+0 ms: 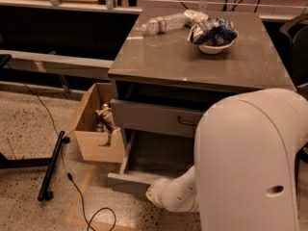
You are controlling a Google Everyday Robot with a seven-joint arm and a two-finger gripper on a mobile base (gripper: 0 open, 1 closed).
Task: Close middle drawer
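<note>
The middle drawer [126,180] stands pulled far out under the counter's [192,64] front edge. The gripper [155,194] is at the drawer's front edge; open or closed, I cannot tell. A cardboard box [98,146] stands just beside its left side.

The body was a big, smooth, cream-white rounded shell [250,148] with one small dark oval slot [275,189]. A jointed white arm [183,198] carried the pale tool [153,192], low left of the shell.
</note>
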